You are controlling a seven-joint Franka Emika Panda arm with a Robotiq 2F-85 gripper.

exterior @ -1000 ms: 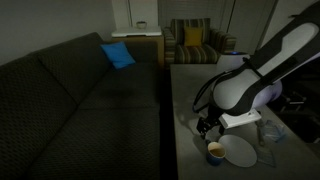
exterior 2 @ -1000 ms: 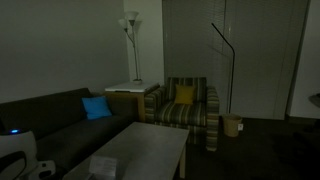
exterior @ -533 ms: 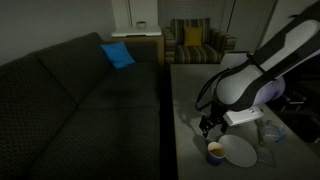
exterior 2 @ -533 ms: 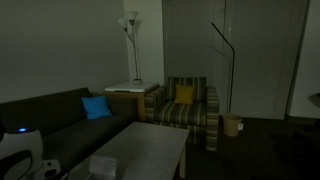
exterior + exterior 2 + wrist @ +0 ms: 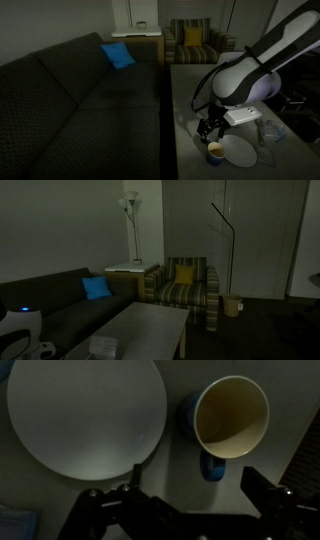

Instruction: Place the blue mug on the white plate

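Note:
The blue mug with a pale yellow inside stands upright on the grey table, its handle pointing toward my fingers. The white plate lies empty just beside it. My gripper is open and hangs above the table, with the mug's handle between the two fingers and nothing held. In an exterior view the mug sits at the table's near edge beside the plate, with my gripper just behind it.
A dark sofa runs along the table's side. A clear plastic packet lies behind the plate. A striped armchair and a floor lamp are at the back. A white box lies on the table.
The arm has shifted slightly and the gripper has risen a little behind the mug. The mug and the plate have not moved.

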